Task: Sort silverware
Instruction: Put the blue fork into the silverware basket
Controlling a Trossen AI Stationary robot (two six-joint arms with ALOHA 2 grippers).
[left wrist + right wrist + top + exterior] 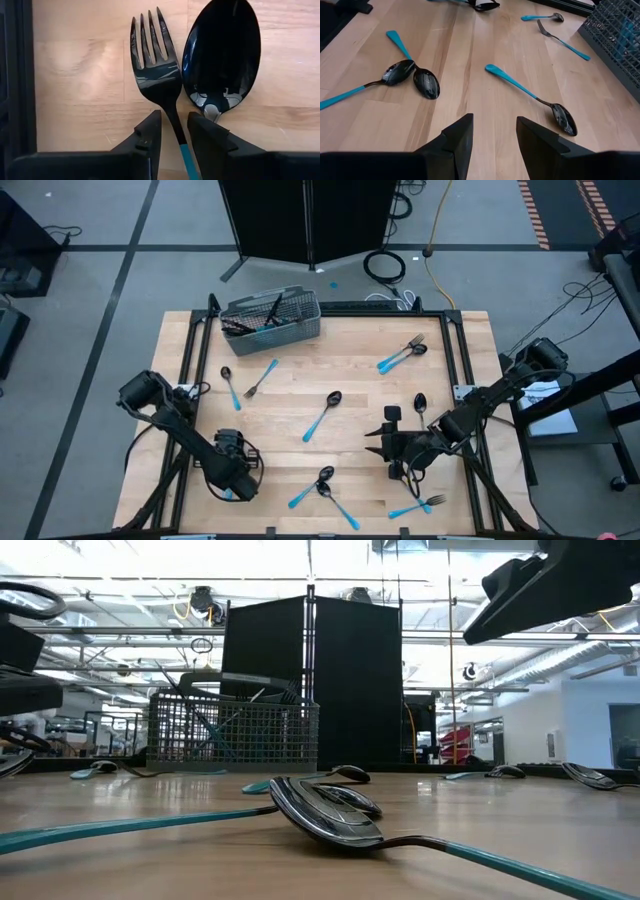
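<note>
Silverware with light-blue handles and dark heads lies scattered flat on the wooden table (350, 380). In the left wrist view a fork (155, 70) and a spoon (222, 55) lie side by side. My left gripper (175, 117) points down over them near the front left (235, 480). It is open, with one finger on each side of the fork's neck and a gap showing on both sides. My right gripper (495, 122) hovers open at the right (378, 442), slanting down toward the table's left, with nothing between its fingers. Ahead of it lie a single spoon (530, 97) and two crossed spoons (412, 77).
A grey wire-mesh basket (272, 318) holding some pieces stands at the far left. More pieces lie near it (260, 380), at the far right (402, 355), mid-table (322, 417) and by the front edge (325, 485). A dark rail (20, 80) borders the table beside my left gripper.
</note>
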